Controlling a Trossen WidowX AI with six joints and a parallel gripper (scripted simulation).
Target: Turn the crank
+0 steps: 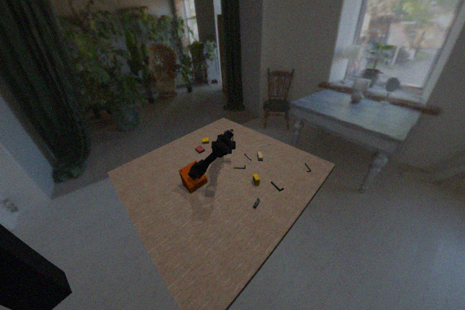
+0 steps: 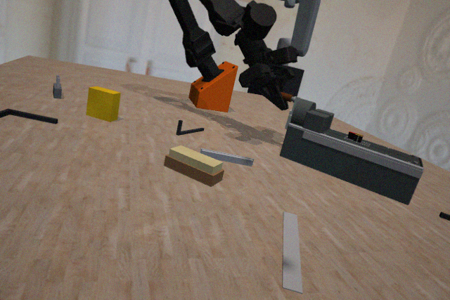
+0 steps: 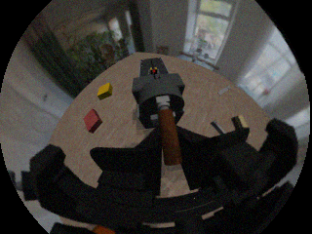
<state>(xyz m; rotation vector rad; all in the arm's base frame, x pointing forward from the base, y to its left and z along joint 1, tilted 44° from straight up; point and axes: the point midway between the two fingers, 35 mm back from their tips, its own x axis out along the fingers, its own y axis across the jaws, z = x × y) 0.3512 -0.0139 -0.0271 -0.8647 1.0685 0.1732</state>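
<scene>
Crank handle (image 2: 287, 96) (image 3: 170, 138), centre of the wrist frame: brown, wood-like, smooth. Machine body (image 2: 349, 166), right of the exterior frame: dark grey, matt, metal-like. Tabletop (image 1: 210, 239) (image 2: 145, 224) (image 3: 122, 132): pale wood, visible grain. Arm base (image 1: 192, 182) (image 2: 218, 93), centre of the top frame: orange, plastic-looking. Flat strip (image 2: 292, 253), lower right of the exterior frame: smooth, light grey.

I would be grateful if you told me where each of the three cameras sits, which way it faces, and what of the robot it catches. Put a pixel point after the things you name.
Top: high off to one side, looking down across the table (image 1: 180, 239); whole arm and orange base (image 1: 192, 182) (image 2: 218, 95).
Exterior: low near the tabletop, facing the base across the machine (image 2: 349, 169) (image 3: 154, 66); arm and gripper (image 2: 287, 102) (image 3: 164, 127).
Wrist: on the arm, looking past the fingers along the brown handle (image 3: 170, 138) toward the machine.
Exterior and wrist share the machine.
</scene>
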